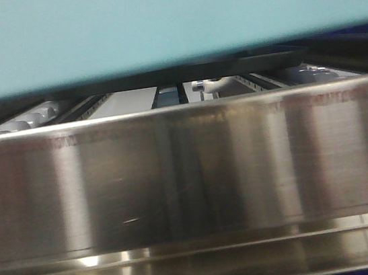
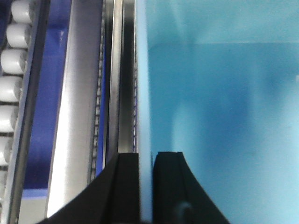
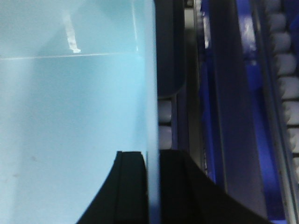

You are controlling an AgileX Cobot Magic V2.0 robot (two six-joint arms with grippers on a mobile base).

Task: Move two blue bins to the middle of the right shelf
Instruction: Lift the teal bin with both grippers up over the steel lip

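Both arms on the blue bin: L gripper nipped narrow onto its left wall, R gripper likewise on right wall. Bin stretches to 12 o'clock from each wrist, sits above shelf rail at 6 in front cam; arms equally near

We log the blue bin as pale turquoise, plain, no print. In the left wrist view its inside reads deeper cyan. In the right wrist view it's washed-out aqua with a white glare streak. The shelf rail is brushed silver steel with vertical light and dark bands. We mark the left gripper matte black, and the right gripper the same. The rollers are white, and the frame strip is royal blue.
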